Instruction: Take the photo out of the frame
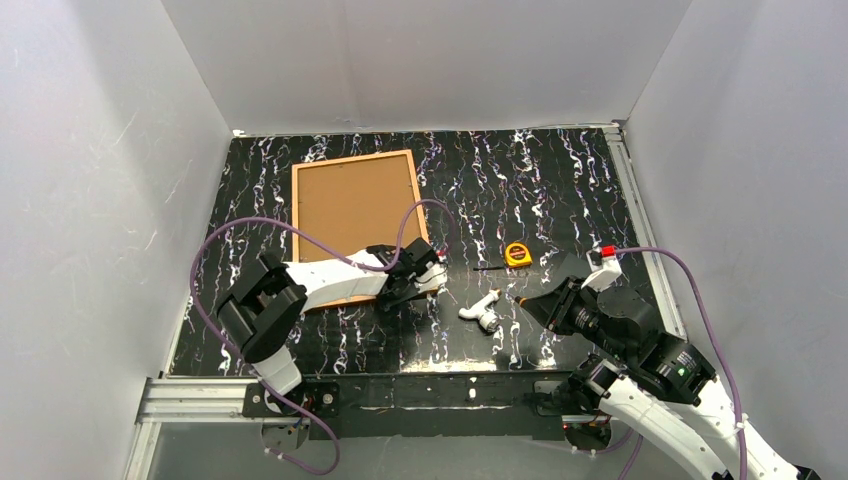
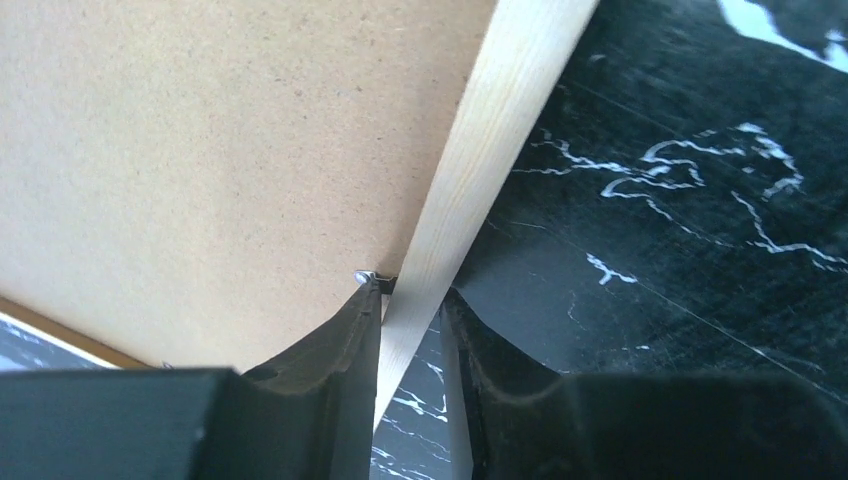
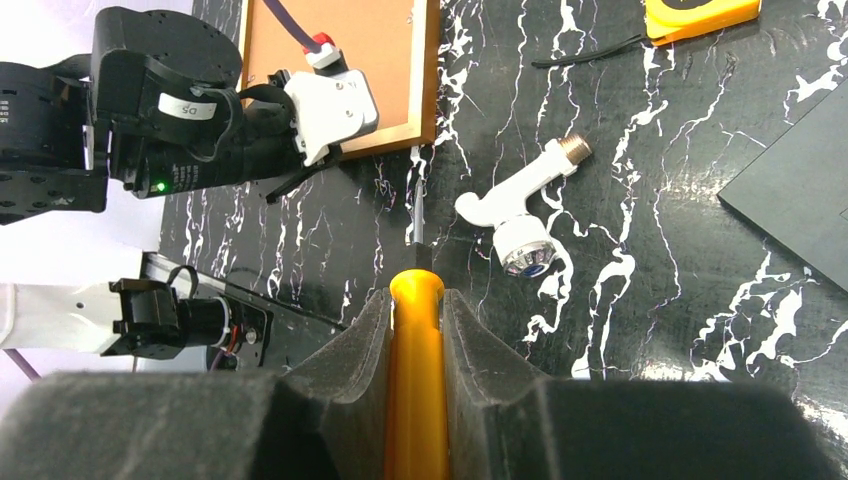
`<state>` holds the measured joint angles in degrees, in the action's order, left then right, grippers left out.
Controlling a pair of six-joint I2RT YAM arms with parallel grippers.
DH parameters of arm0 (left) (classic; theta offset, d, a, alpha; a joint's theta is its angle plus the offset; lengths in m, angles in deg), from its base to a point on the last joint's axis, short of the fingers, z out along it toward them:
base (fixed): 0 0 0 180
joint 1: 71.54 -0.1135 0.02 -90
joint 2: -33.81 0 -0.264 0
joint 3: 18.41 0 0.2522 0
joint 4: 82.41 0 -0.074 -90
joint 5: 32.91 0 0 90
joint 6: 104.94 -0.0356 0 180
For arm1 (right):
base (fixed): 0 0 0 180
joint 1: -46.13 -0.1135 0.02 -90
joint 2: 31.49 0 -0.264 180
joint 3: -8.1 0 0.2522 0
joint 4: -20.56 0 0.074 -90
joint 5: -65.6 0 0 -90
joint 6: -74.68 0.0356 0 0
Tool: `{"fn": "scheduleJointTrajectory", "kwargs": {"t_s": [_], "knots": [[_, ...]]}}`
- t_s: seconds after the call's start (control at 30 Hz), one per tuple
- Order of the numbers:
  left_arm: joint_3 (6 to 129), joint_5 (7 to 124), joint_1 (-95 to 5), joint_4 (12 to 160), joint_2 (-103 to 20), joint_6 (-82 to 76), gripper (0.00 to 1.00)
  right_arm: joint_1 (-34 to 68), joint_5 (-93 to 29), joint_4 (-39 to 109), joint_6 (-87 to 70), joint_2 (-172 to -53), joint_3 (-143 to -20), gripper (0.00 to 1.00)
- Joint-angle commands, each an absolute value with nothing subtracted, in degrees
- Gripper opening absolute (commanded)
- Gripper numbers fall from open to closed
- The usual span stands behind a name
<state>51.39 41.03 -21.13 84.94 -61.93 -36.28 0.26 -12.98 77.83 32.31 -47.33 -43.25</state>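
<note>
The frame (image 1: 355, 200) lies face down at the back left, showing its tan board (image 2: 200, 150) and thin wooden rail (image 2: 480, 170). The photo is hidden under the board. My left gripper (image 1: 425, 278) is at the frame's near right corner. In the left wrist view it (image 2: 410, 292) straddles the rail, one finger on the board by a small metal tab (image 2: 362, 274), the other on the table side, closed on the rail. My right gripper (image 3: 417, 295) is shut on an orange-handled screwdriver (image 3: 417, 380); its shaft points at the frame's near corner (image 3: 425, 135).
A white tap-like fitting (image 1: 483, 310) lies between the arms. A yellow tape measure (image 1: 517, 254) sits behind it. A dark grey flat panel (image 3: 800, 150) lies at the right. White walls enclose the table, and a metal rail (image 1: 200, 398) runs along its near edge.
</note>
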Motion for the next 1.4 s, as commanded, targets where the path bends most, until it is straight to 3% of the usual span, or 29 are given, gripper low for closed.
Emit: {"fn": "scheduleJointTrajectory", "kwargs": {"t_s": [0.0,0.3,0.67,0.9,1.13,1.37], "knots": [[52.2,30.2,-22.0,75.8,-63.5,-26.3,0.01,0.2,-13.0,74.8,32.6,-47.1,-42.6,0.01],[58.2,29.7,-21.9,65.5,-65.2,1.6,0.0,0.2,-13.7,74.6,31.8,-47.1,-42.2,0.01],[88.4,21.1,-22.6,44.8,-83.5,33.2,0.0,0.2,-13.6,77.0,32.0,-45.2,-41.7,0.01],[101.9,31.2,-28.3,44.3,-92.6,42.9,0.0,0.2,-14.0,78.7,32.6,-44.9,-41.2,0.01],[99.5,38.7,-33.3,51.2,-90.4,49.7,0.0,0.2,-16.4,75.8,32.4,-49.1,-39.2,0.01],[90.9,56.4,-38.2,64.3,-84.9,44.2,0.47,0.2,-19.3,72.5,31.0,-56.6,-40.0,0.01]]}}
